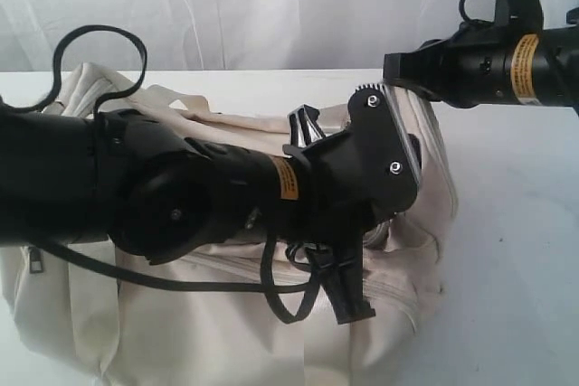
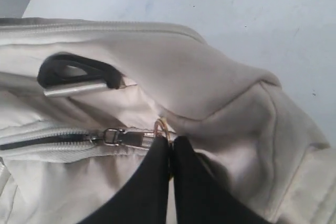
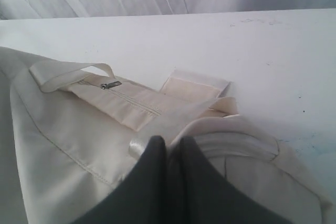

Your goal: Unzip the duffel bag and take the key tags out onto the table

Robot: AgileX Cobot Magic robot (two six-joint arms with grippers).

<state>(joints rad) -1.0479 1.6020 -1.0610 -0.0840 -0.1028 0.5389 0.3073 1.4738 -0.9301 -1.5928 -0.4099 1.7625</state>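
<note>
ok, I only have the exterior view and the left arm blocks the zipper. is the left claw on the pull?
Observer: Yes. The left wrist view shows the left claw shut on the gold ring at the end of the zipper pull.
Operator: And the right one?
Observer: The right claw is closed at the end of the duffel bag, apparently pinching a fold of its fabric.
Operator: Any key tags?
Observer: None visible in any view.

Free table [image 1: 516, 250] right of duffel bag [image 1: 208, 341]
</note>
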